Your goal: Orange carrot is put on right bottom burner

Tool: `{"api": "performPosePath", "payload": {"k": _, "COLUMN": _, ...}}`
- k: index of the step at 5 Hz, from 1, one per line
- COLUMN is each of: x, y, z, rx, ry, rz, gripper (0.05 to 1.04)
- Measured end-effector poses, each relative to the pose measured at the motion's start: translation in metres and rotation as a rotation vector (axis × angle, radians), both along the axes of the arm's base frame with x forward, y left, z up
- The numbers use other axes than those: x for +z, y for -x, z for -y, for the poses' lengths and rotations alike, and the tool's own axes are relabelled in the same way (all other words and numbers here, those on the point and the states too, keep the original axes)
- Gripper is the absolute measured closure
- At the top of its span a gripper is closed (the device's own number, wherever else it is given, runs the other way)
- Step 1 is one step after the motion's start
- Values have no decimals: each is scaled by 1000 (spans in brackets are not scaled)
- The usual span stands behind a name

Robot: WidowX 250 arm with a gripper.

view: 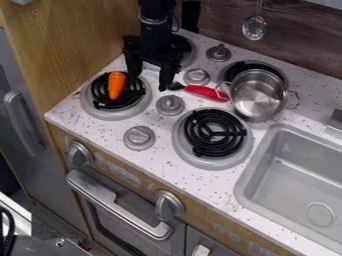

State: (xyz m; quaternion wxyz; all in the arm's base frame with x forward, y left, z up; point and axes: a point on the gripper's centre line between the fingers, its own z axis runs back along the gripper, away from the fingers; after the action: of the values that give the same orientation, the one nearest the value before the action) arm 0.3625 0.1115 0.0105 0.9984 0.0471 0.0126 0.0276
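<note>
The black gripper (148, 82) hangs at the upper left of the stove, its two fingers spread apart with nothing between them. Just left of it, the orange carrot (116, 85) lies on the black coil of the left front burner (117, 112), pointing roughly toward the front. The right bottom burner (212, 161) has a bare black coil and stands right of the knobs, near the counter's front.
A metal pot (258, 95) sits on the right back burner. A red-handled utensil (206, 92) lies between gripper and pot. Grey knobs (139, 137) stand among the burners. The sink (294, 175) is at the right; a slotted ladle (254, 28) hangs behind.
</note>
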Motion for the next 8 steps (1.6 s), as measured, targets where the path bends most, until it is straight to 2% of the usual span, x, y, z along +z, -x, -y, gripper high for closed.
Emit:
{"api": "performPosePath", "payload": {"k": 1, "x": -15, "y": 5, "z": 1, "rx": 4, "ry": 14, "rz": -39, "gripper": 83}}
{"api": "performPosePath", "payload": {"k": 2, "x": -20, "y": 0, "z": -4, "rx": 36, "ry": 44, "rz": -54, "gripper": 83}}
{"api": "performPosePath", "payload": {"k": 3, "x": -21, "y": -11, "z": -26, "rx": 108, "ry": 69, "rz": -45, "gripper": 83}}
{"api": "performPosePath", "payload": {"k": 4, "x": -17, "y": -21, "z": -61, "rx": 195, "ry": 65, "rz": -18, "gripper": 83}}
{"api": "performPosePath", "payload": {"k": 5, "x": -21, "y": -23, "z": -87, "rx": 268, "ry": 54, "rz": -16, "gripper": 83}}
{"api": "performPosePath", "payload": {"k": 6, "x": -27, "y": -11, "z": -105, "rx": 327, "ry": 45, "rz": -48, "gripper": 83}}
{"api": "performPosePath", "payload": {"k": 7, "x": -54, "y": 0, "z": -103, "rx": 346, "ry": 68, "rz": -116, "gripper": 83}}
{"api": "performPosePath", "payload": {"k": 8, "x": -61, "y": 5, "z": -100, "rx": 358, "ry": 79, "rz": -148, "gripper": 119}}
